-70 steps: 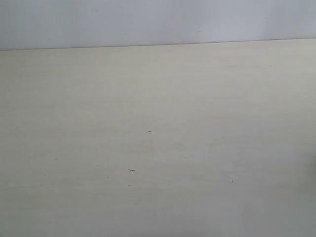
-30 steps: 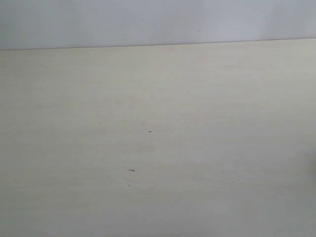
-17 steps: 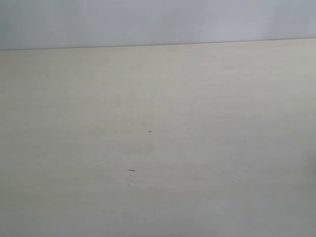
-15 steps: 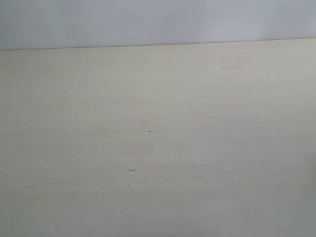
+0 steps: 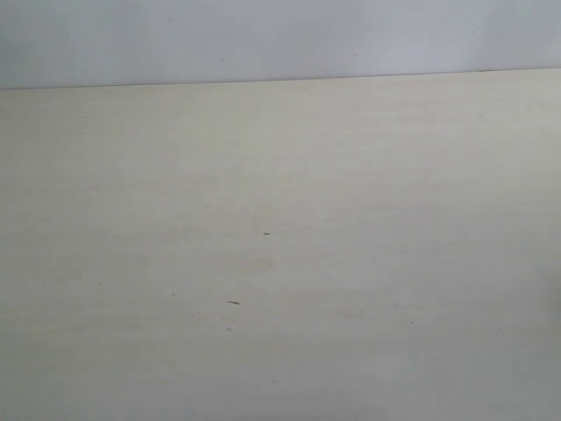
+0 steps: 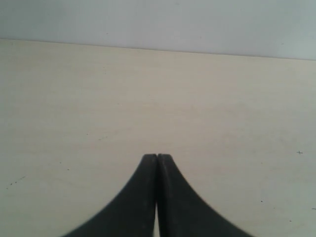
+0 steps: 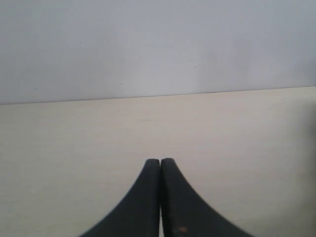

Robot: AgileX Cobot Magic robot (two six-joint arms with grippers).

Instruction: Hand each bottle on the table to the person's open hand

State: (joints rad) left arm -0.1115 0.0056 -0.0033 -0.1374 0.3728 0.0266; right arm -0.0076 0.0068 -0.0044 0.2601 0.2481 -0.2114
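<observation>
- Across the exterior view, the table [image 5: 368,175] spreads wide and pale beige, with faint grain running side to side.
- Its far edge meets a plain grey-white wall [image 5: 263,39] along a straight, nearly level line.
- Near the middle of the tabletop lie two tiny dark specks, set apart from each other: a short dash [image 5: 233,303] nearer the camera and a smaller mark [image 5: 266,234] a little farther back.
- My left claw [image 6: 157,158] is clenched. Its two black fingers [image 6: 140,197] press together tip to tip with nothing between them, and the tabletop lies beyond them.
- My right claw [image 7: 160,161] is clenched likewise, its fingers touching along their inner edges and gripping nothing. A small orange spot [image 7: 181,229] shows on one finger.
- Ahead of the right claw, the table's far edge and the wall stand close. Ahead of the left claw, more tabletop stretches before the wall.
- Where the bottles and the person's open hand are, I cannot tell from these views.
</observation>
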